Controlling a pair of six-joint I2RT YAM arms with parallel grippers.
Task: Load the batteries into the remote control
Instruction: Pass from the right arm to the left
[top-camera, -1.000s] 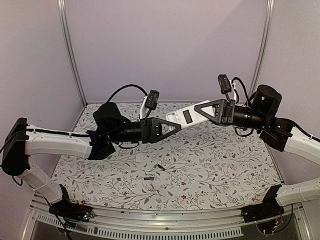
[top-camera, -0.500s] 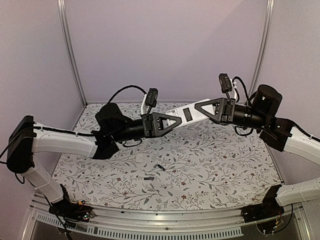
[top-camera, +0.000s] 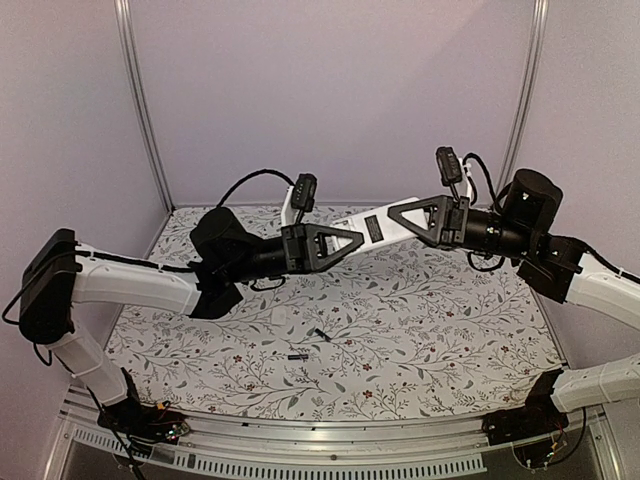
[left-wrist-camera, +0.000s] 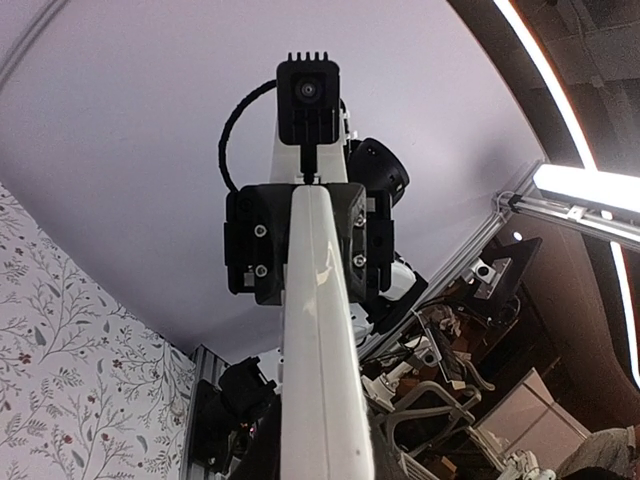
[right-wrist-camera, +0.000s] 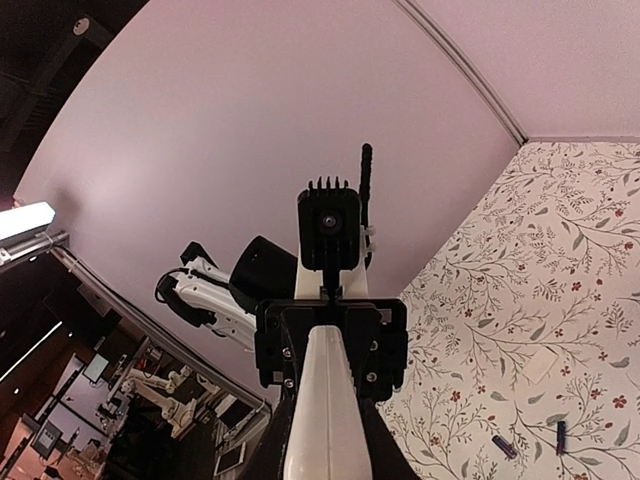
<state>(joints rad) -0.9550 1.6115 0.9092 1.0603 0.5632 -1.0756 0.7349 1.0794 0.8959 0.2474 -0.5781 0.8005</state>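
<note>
The white remote control (top-camera: 373, 229) hangs in the air above the back of the table, its plain back with the dark label facing the top camera. My left gripper (top-camera: 355, 240) is shut on its left end and my right gripper (top-camera: 398, 219) is shut on its right end. The remote shows edge-on in the left wrist view (left-wrist-camera: 320, 340) and in the right wrist view (right-wrist-camera: 325, 420). Two small dark batteries (top-camera: 321, 333) (top-camera: 297, 355) lie on the floral table below, apart from both grippers. They also show in the right wrist view (right-wrist-camera: 504, 446) (right-wrist-camera: 560, 436).
A small flat white piece (top-camera: 288, 314) lies on the floral tablecloth (top-camera: 450, 320) left of the batteries, and shows in the right wrist view (right-wrist-camera: 541, 365). Lilac walls and metal posts (top-camera: 140, 100) enclose the back and sides.
My left gripper has closed on the remote's left end. The right gripper and the remote have stayed in place. The batteries have not moved.
</note>
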